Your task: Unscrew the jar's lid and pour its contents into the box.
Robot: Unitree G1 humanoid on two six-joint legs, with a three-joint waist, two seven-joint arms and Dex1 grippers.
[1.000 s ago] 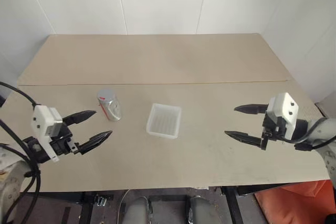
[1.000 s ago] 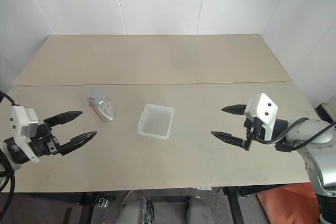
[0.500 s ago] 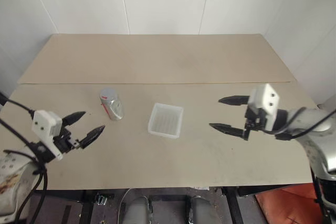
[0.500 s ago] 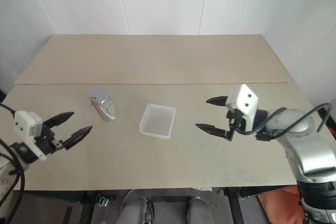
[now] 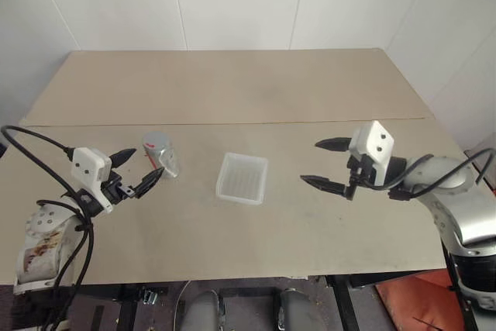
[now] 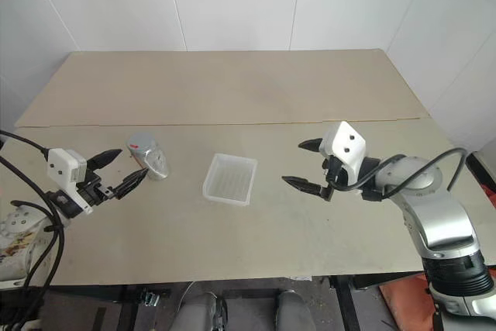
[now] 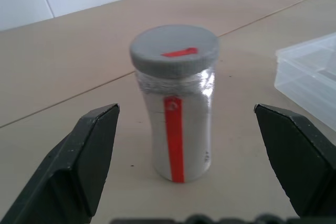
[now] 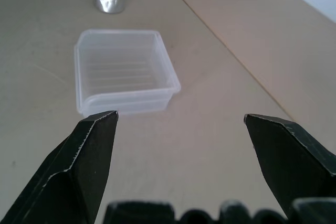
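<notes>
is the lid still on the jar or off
On. The grey lid sits flat atop the upright jar, covering its neck, on the table. Neither gripper touches it.

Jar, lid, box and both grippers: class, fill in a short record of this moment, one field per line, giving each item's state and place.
jar: upright on the table, left of the box
lid: grey, on the jar
box: mid-table, nothing visible inside
left gripper: open, level, fingers short of the jar and pointing towards it, not touching
right gripper: open, right of the box, pointing at it
</notes>
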